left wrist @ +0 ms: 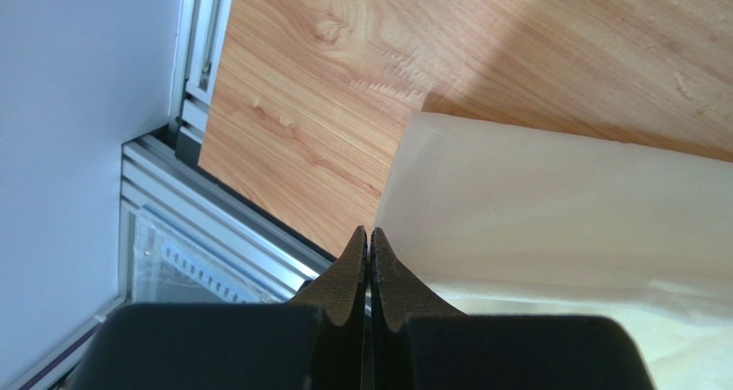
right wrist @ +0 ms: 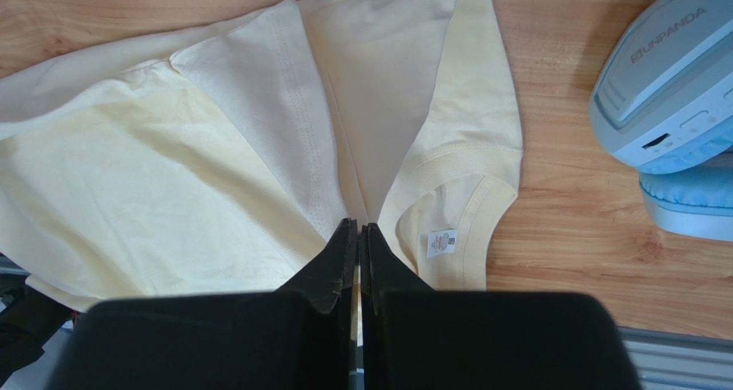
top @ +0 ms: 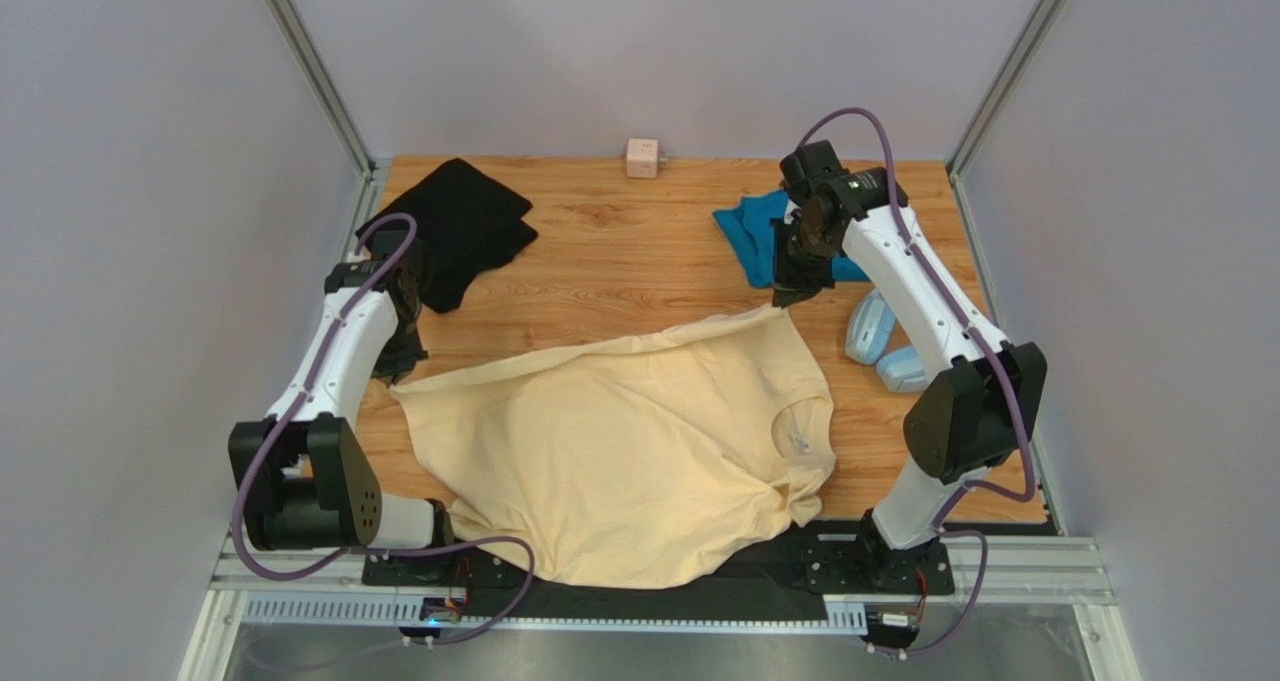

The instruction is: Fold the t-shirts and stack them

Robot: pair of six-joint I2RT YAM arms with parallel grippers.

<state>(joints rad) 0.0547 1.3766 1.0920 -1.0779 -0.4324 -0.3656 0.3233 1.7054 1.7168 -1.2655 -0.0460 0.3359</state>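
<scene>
The pale cream-yellow t-shirt (top: 631, 456) lies spread over the near middle of the table, hanging past the front edge. Its far edge is pulled taut between my two grippers. My left gripper (top: 403, 363) is shut on the shirt's left corner (left wrist: 551, 210), with cloth meeting the fingertips (left wrist: 370, 229). My right gripper (top: 787, 288) is shut on a pinch of the shirt (right wrist: 172, 167), and folds fan out from its tips (right wrist: 357, 224) beside the labelled collar (right wrist: 441, 242). The black t-shirt (top: 458, 224) lies crumpled at the far left. The teal blue t-shirt (top: 751, 231) sits at the far right, partly behind my right arm.
Light-blue headphones (top: 884, 344) (right wrist: 671, 89) lie on the wood just right of the cream shirt. A small pink cube (top: 643, 158) stands at the back edge. Metal rails (left wrist: 215, 227) border the table's left side and front.
</scene>
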